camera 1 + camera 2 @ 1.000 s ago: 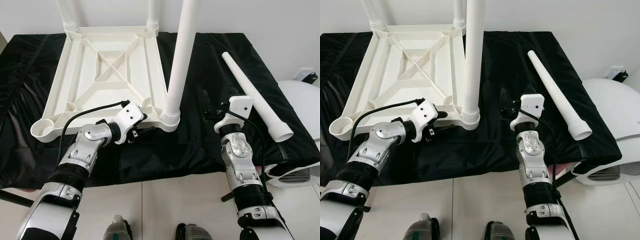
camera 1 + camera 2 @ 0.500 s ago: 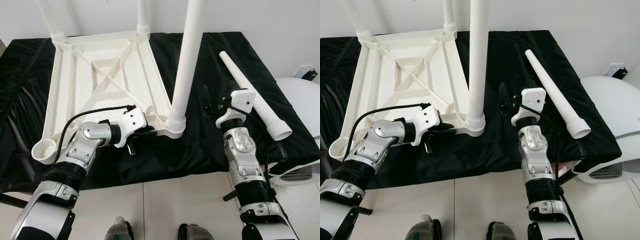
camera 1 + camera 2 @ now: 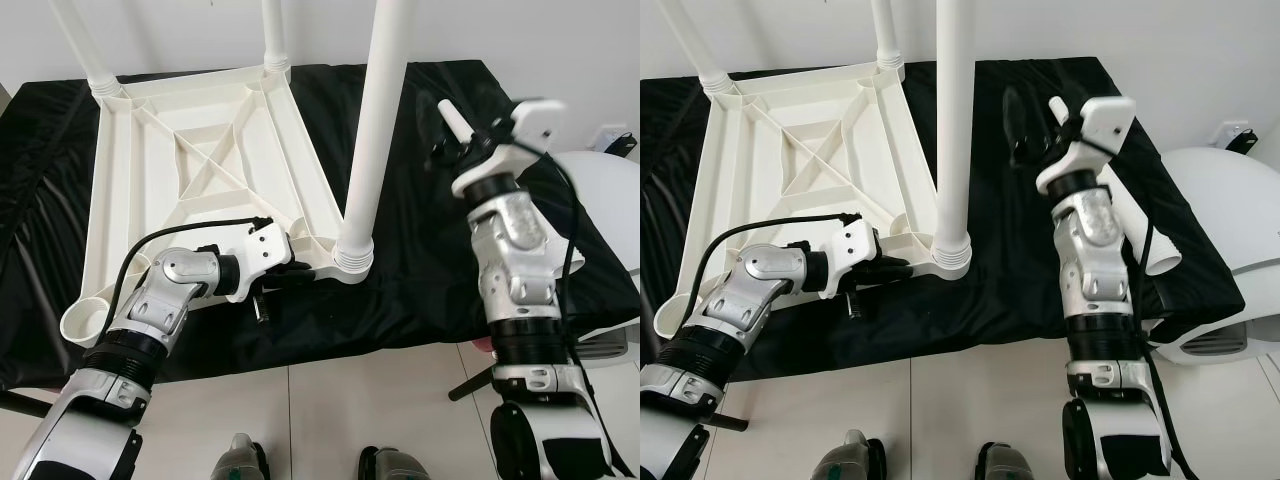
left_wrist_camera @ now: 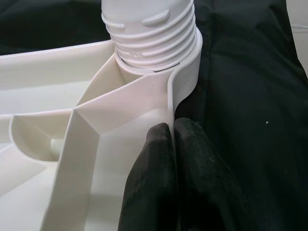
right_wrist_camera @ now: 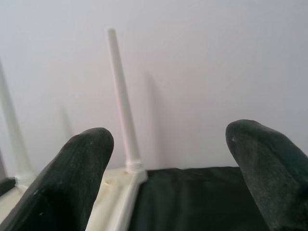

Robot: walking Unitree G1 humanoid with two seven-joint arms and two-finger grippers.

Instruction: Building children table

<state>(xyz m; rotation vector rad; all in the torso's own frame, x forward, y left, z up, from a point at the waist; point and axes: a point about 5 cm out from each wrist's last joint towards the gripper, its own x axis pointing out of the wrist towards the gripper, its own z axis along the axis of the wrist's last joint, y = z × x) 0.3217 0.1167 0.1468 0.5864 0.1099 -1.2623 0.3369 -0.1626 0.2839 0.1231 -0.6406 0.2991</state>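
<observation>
The right gripper [image 3: 1025, 125] has risen off the black-covered worktop [image 3: 420, 290] since a second ago: then it lay low beside the loose leg, now its arm stands nearly upright with the fingers pointing away toward the wall, blurred by motion in the head views. The upturned white table frame [image 3: 200, 170] has also swung, its far corners now lying further to the robot's left than before, while the left gripper [image 3: 290, 272] stays at the near edge.

The loose leg [image 3: 1160, 255] is mostly hidden behind the right forearm; its flared end shows past the arm near the worktop's right edge, and its narrow tip is hard to separate from the blurred gripper. The three legs already standing in the frame's corners are cut off at the top of the head views. The near-left corner socket [image 3: 82, 322] is open, with no leg in it.

The left arm is bent at the elbow, forearm reaching forward and inward. In the left wrist view its two black fingers [image 4: 159, 178] are pressed narrowly together on the frame's thin side wall, one on each face, just beside the threaded base of the near-right leg [image 4: 149, 33]. The right wrist view shows the right gripper's fingers [image 5: 72, 168] spread wide, nothing between them, looking toward a far leg [image 5: 120, 101] and the pale wall.
</observation>
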